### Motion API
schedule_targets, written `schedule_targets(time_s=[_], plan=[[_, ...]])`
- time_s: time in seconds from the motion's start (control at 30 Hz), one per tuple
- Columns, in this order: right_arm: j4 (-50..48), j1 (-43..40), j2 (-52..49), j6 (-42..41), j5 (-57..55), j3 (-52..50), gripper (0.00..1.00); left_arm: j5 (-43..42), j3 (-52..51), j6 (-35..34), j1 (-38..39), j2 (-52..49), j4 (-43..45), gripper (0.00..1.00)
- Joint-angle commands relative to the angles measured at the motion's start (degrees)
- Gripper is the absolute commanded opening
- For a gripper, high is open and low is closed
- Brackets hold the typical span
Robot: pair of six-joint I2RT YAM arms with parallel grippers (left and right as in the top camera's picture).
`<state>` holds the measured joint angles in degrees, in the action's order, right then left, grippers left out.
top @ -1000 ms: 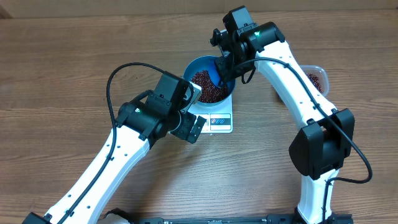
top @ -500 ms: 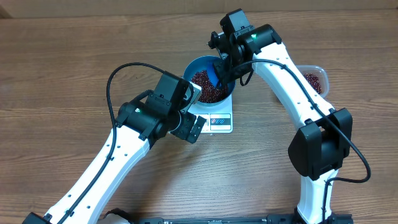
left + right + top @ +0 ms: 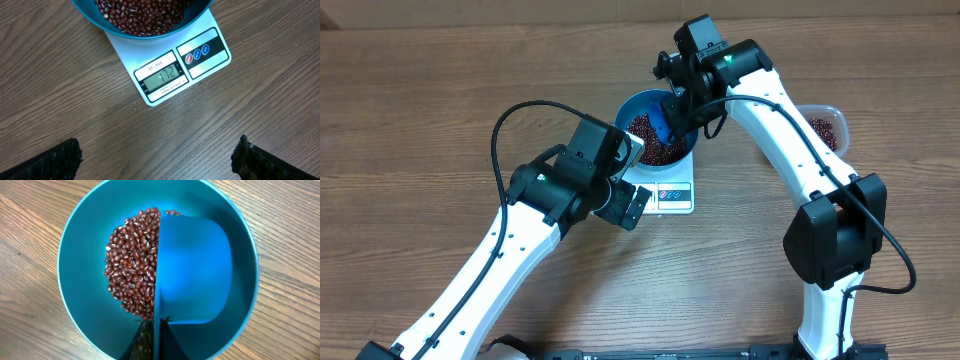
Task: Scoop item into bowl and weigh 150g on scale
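Note:
The blue bowl (image 3: pixel 638 102) stands on the white scale (image 3: pixel 672 196), holding a heap of red-brown beans (image 3: pixel 645 135). My right gripper (image 3: pixel 156 326) is shut on the handle of a blue scoop (image 3: pixel 192 270). The scoop is turned on its side inside the bowl (image 3: pixel 80 295), its edge against the beans (image 3: pixel 132 275). My left gripper (image 3: pixel 156 160) hangs open over bare wood just in front of the scale (image 3: pixel 210 60), nothing between its fingers. The scale's display (image 3: pixel 165 76) reads 172. The bowl (image 3: pixel 85 14) and beans (image 3: pixel 140 12) fill that view's top edge.
A clear plastic tub (image 3: pixel 827 126) with more beans sits at the right, behind the right arm's forearm (image 3: pixel 790 140). The left arm (image 3: pixel 520 230) stretches diagonally across the front left of the wooden table (image 3: pixel 420 110).
The right gripper has shifted slightly left and down, bringing the scoop lower into the bowl against the beans. The left arm has not moved.

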<state>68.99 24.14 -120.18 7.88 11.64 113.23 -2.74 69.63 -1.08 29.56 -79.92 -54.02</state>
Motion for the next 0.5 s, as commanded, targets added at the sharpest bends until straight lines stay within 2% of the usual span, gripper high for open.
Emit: schedule_targets(time_s=[0.0,0.47], plan=[[-0.39,0.17,0.42,-0.13,1.97,-0.44,0.04,0.17,-0.48,1.09,-0.39,1.29,0.26,0.99],[2.08,-2.95,0.59,0.35,0.42,4.98,0.04,0.17,-0.48,1.09,-0.39,1.29,0.26,1.0]])
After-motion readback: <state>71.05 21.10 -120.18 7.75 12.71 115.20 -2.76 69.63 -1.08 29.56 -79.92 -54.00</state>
